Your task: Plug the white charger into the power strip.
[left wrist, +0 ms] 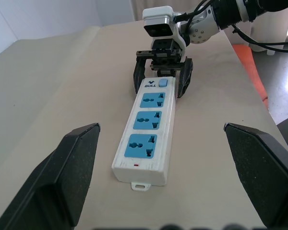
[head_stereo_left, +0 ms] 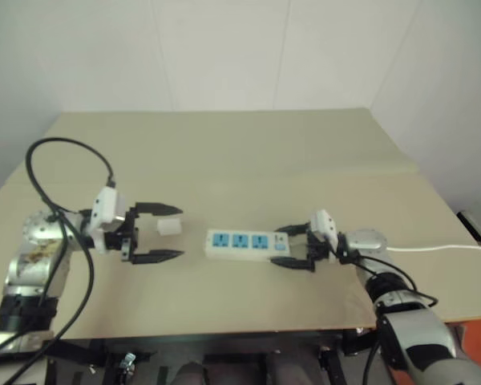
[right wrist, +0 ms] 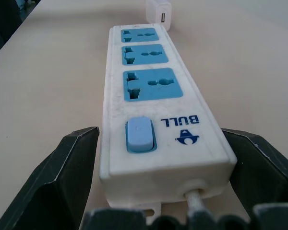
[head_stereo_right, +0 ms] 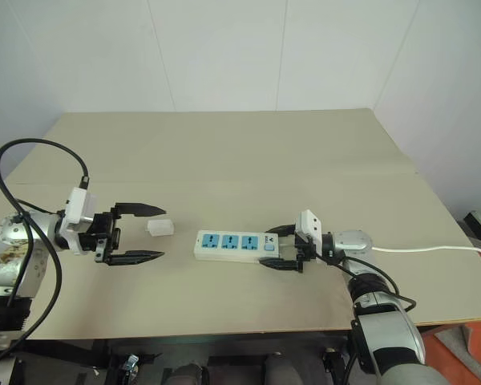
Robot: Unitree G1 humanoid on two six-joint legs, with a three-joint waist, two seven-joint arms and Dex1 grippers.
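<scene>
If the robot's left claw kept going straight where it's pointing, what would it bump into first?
Probably the right gripper: the open left gripper points nearly level and would pass above the white charger. It would pass above the power strip too. Exactly how high the gripper hangs above the table is unclear.

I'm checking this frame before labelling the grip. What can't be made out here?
- Whether the right pincer actually presses the power strip: its fingers flank the switch end, but contact is unclear in the right wrist view.
- The white charger's prongs: too small in the head views, and only one face shows in the right wrist view.
- Where the white cable ends: it passes the table's edge.
</scene>
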